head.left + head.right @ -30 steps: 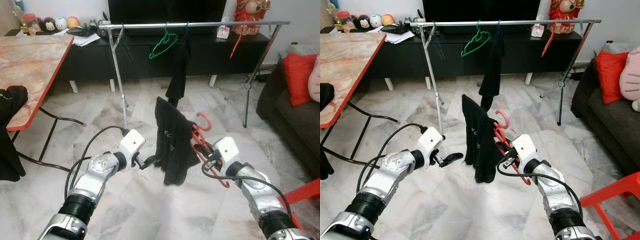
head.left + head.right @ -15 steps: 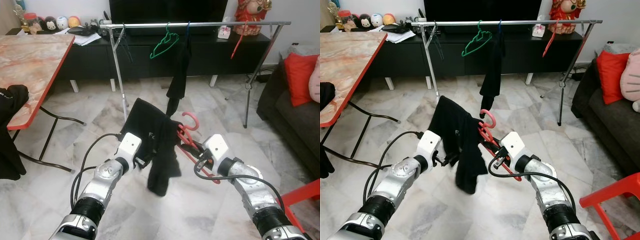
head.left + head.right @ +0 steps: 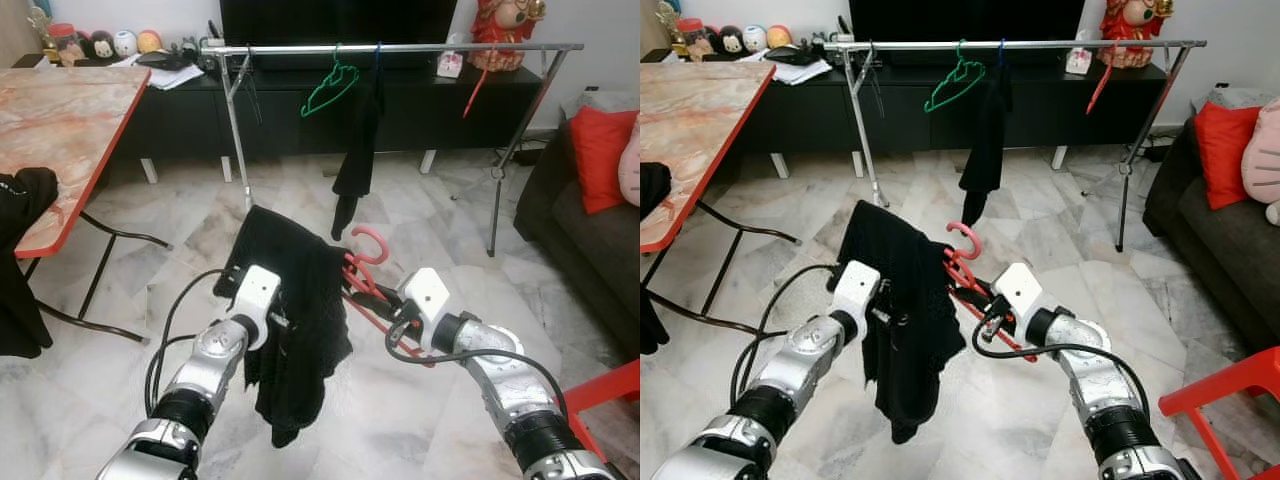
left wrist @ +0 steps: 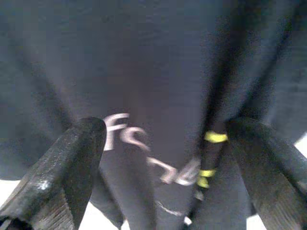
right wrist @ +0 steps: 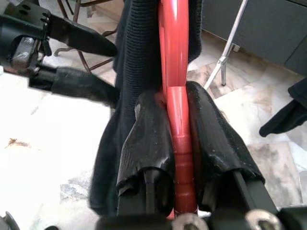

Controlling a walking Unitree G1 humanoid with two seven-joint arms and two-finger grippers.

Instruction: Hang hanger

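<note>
One red hanger [image 5: 175,120] in right claw [image 5: 175,143]

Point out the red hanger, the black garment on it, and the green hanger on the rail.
red hanger [image 3: 372,240]: left eye view, on its hook.
black garment [image 3: 300,330]: left eye view, mid-cloth.
green hanger [image 3: 952,85]: right eye view, on its frame.

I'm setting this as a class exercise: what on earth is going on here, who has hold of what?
A humanoid robot stands facing a clothes rail. Its right claw is shut on a red hanger with a black garment draped over it. The left claw is open against the cloth, its fingers either side of a fold. The hanger is held low above the floor, not yet on the rail, where a green hanger and another dark garment already hang.
</note>
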